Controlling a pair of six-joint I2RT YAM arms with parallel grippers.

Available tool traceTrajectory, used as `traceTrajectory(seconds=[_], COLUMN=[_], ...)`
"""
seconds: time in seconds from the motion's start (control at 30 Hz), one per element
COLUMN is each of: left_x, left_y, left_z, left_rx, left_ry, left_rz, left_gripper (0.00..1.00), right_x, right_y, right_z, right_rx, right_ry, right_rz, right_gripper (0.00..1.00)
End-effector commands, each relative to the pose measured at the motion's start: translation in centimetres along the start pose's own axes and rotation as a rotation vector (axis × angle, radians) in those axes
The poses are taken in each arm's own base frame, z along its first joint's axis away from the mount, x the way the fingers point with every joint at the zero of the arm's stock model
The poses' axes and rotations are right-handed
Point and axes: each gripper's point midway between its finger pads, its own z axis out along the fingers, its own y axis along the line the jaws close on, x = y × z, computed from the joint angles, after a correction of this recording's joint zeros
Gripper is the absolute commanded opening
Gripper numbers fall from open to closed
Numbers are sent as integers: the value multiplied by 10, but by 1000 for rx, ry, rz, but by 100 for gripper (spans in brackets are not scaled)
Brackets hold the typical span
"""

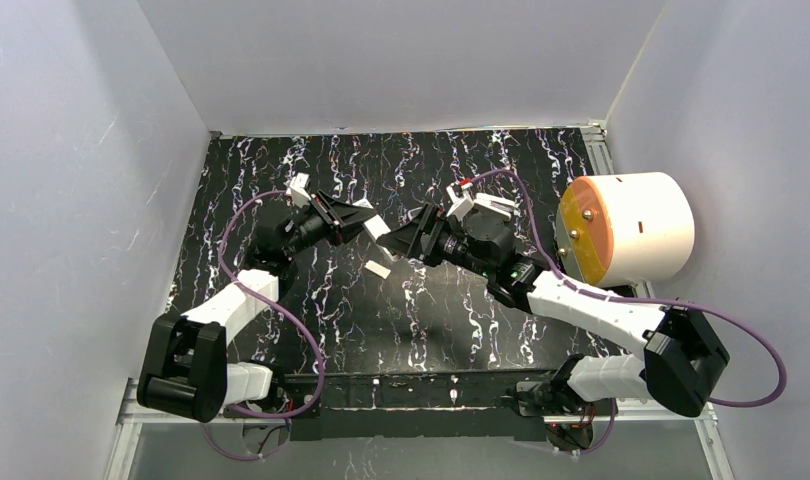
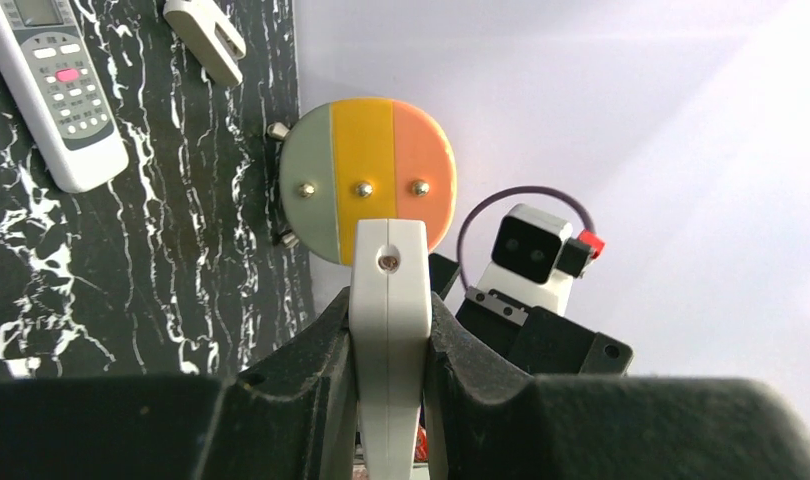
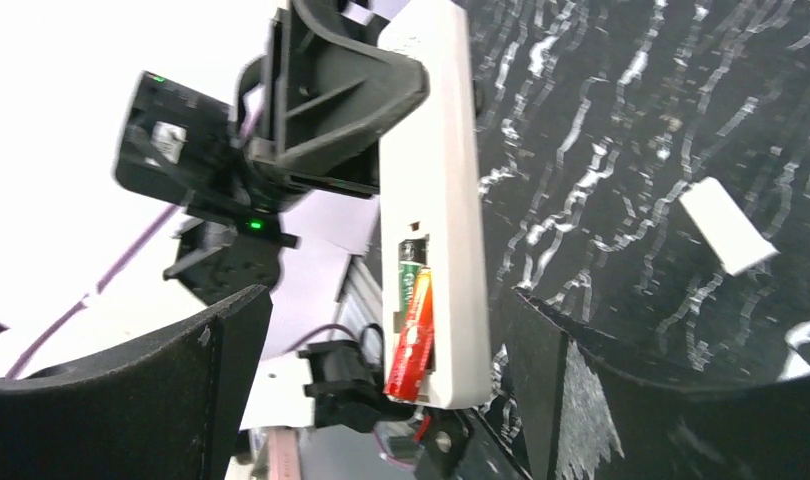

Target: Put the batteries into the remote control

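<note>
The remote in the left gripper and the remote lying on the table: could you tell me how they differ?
The held remote is clamped in the left gripper; the table remote lies free on the table. The held remote shows its open back with batteries; the table remote shows its buttons. Both are slim and pale.

White remote point(image 3: 443, 150), red-green batteries point(image 3: 411, 325), black white-veined table point(image 3: 621, 130).

Black marbled table point(image 1: 431, 325) bearing white remote point(image 2: 56, 90), probably battery cover point(image 1: 378, 269).
</note>
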Motion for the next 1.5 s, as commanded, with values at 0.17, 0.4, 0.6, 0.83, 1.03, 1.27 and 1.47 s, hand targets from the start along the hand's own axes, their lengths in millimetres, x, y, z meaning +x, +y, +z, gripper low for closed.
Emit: traceTrajectory(seconds=[0.17, 0.4, 0.6, 0.83, 1.03, 1.27, 1.47], left_x=[-16, -16, -15, -16, -17, -15, -11], left_y=[-57, -61, -57, -56, -53, -51, -56], left_z=[-5, -6, -7, -9, -11, -12, -15], left_rx=[163, 197, 198, 207, 202, 197, 212], left_ry=[-72, -69, -68, -81, -93, -88, -83], left_rz=[-32, -57, -72, -121, -174, -186, -103], left_gripper=[0, 0, 0, 0, 0, 0, 0], right_x=[-26, -38, -40, -41, -40, -38, -38], right_y=[50, 57, 58, 61, 62, 60, 59], right_z=[-17, -30, -31, -30, -28, -21, -17], right_rx=[-255, -319, -348, -373, -390, -385, -363], right_ry=[-128, -203, -214, -224, -216, -198, -189], right_rz=[116, 168, 201, 218, 223, 240, 240], right_gripper=[87, 75, 72, 59, 52, 45, 45])
